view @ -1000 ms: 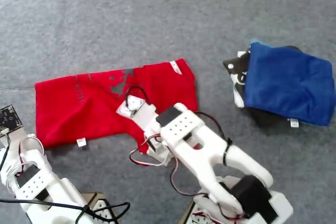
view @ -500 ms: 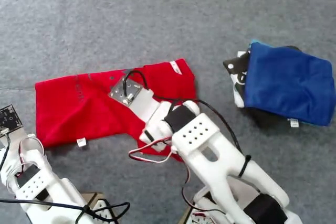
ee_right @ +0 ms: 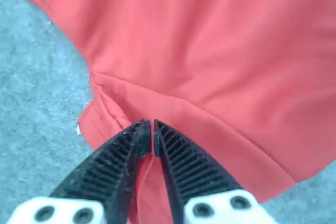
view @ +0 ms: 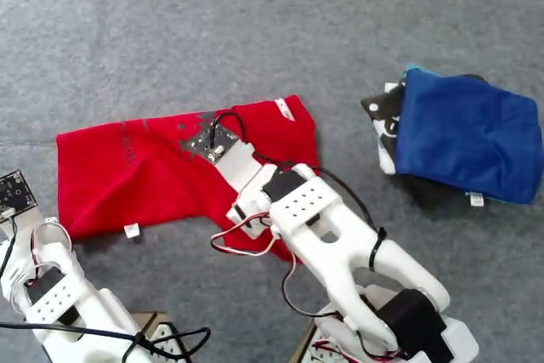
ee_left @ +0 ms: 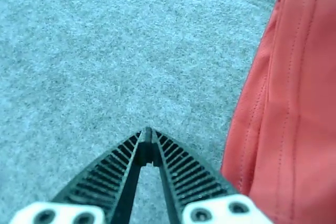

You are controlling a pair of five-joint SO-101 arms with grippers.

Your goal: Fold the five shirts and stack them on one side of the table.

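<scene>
A red shirt (view: 127,176) lies spread across the left middle of the grey table (view: 255,31), folded into a long band with a white tag at each end. My right arm (view: 297,210) stretches over the shirt's right half. In the right wrist view my right gripper (ee_right: 150,125) is shut, its tips just above a crease of the red shirt (ee_right: 210,51), gripping nothing I can see. My left arm (view: 51,291) sits at the near left corner. Its gripper (ee_left: 147,131) is shut over bare table beside the red shirt's hem (ee_left: 294,103).
At the right stands a stack of folded shirts with a blue one (view: 467,138) on top and black and white cloth (view: 380,108) sticking out beneath. The far strip of the table is bare grey cloth. Loose cables hang by both arm bases.
My right arm has stretched farther over the red shirt, its wrist moving away from the near edge and then slightly right. The left arm and the stack have kept still.
</scene>
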